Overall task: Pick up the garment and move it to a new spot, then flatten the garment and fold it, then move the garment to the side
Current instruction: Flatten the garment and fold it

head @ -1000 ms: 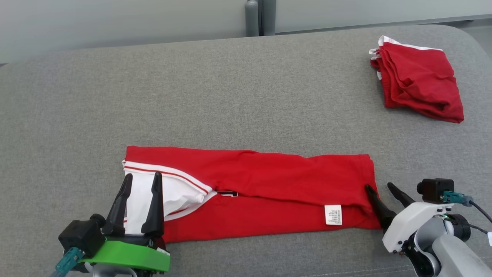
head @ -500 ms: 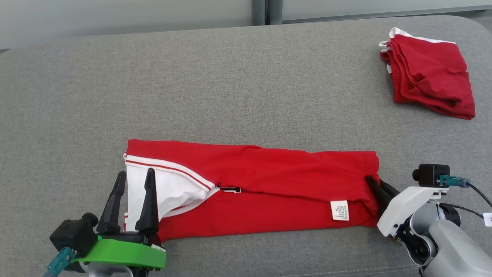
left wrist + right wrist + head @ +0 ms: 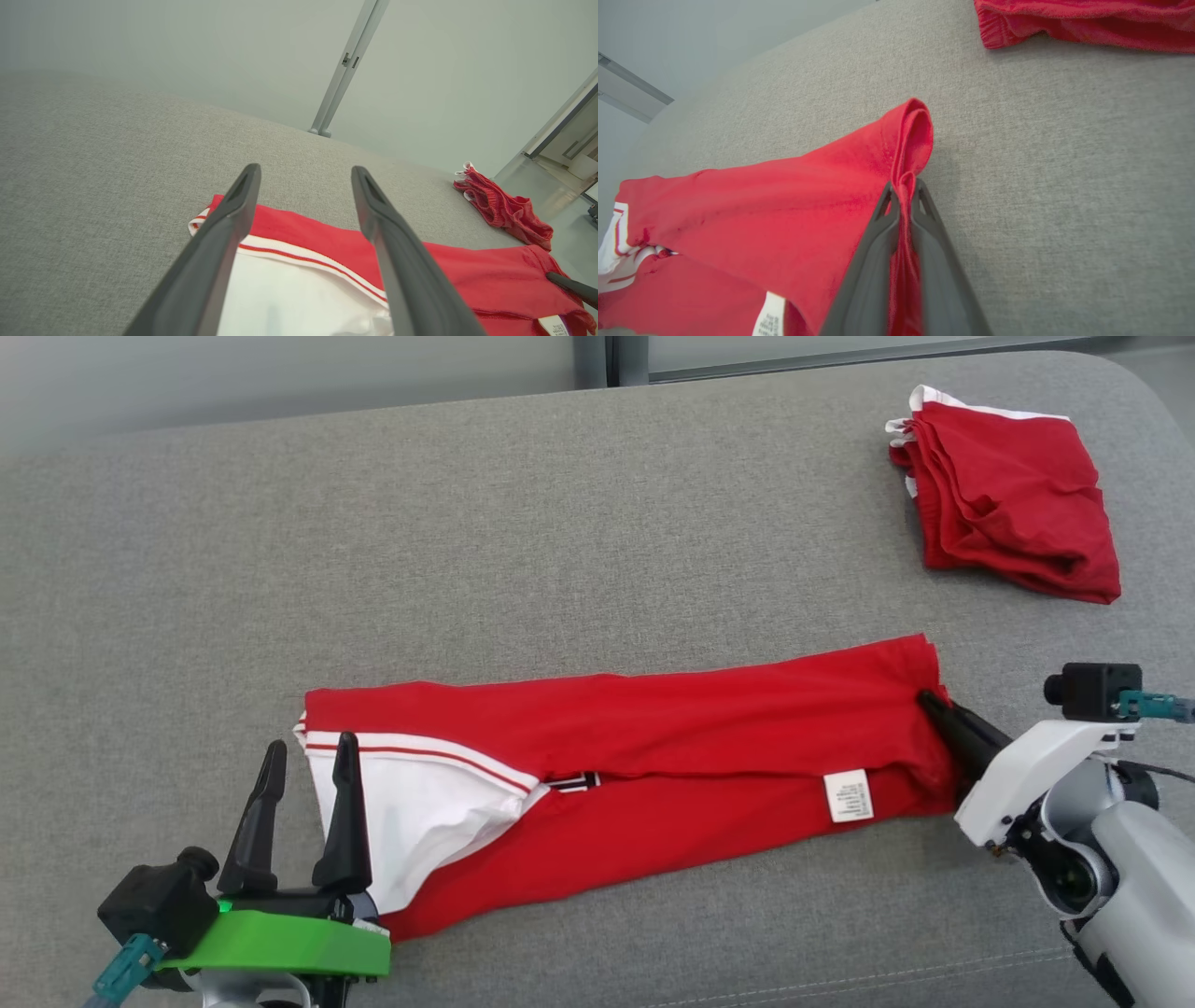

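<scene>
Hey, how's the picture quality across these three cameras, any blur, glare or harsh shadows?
Head view: soft even light, no glare, faint shadows under the garment, hazy top-left corner. Left wrist view: grey surface fades into haze top left, left gripper blurs toward the bottom. Right wrist view: garment's pinched edge crisp at the right gripper.

Lit brightly and evenly from above, with thin soft shadows under the garment [image 3: 709, 737] and right pincer [image 3: 932, 702]. Hazy toward the head view's upper left. Bowed by wide lenses in wrist views, softly blurred along near fingers [image 3: 873, 280].
</scene>
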### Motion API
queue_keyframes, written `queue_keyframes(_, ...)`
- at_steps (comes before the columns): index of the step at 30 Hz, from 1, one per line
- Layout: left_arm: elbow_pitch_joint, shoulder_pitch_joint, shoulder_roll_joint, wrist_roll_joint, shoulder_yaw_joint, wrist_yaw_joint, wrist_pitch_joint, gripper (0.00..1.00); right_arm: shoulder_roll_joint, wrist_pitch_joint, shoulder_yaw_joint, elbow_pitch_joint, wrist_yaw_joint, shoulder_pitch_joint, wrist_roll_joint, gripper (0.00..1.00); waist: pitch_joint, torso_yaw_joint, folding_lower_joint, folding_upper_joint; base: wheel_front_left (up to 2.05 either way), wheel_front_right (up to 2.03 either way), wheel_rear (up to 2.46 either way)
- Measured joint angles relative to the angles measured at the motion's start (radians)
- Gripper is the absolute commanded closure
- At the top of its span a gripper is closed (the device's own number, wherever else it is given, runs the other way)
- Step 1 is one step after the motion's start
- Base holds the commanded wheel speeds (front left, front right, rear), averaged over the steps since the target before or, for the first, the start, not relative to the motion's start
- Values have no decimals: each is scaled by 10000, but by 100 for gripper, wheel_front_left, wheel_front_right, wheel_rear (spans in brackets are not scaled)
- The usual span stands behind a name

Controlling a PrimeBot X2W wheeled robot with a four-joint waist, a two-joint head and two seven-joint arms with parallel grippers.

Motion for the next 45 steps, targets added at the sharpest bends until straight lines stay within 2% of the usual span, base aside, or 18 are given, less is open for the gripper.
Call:
queue_keyframes(8,-196,-158,-2,88,-12,2,-29,0,-1298,-115,-506,115,0,-311,163,100,-11,-382,0,0,0,0,0)
queue_keyframes(14,-192,-159,-4,127,-90,2,-29,0,-1578,-236,-809,370,0,-307,589,100,-28,-552,0,0,0,0,0)
queue_keyframes(20,-173,-164,-4,159,-127,2,-29,0,-1369,-253,-153,-445,-2,-307,1005,100,-59,-594,0,0,0,0,0)
queue_keyframes(35,44,-181,-4,161,-167,2,-29,0,-1087,-316,2435,-3080,-2,-293,1542,100,-434,-532,0,0,0,0,0)
queue_keyframes(45,107,-175,-4,161,-303,2,-29,0,-685,-130,3791,-3613,-2,-888,1515,100,-706,-413,0,0,0,0,0)
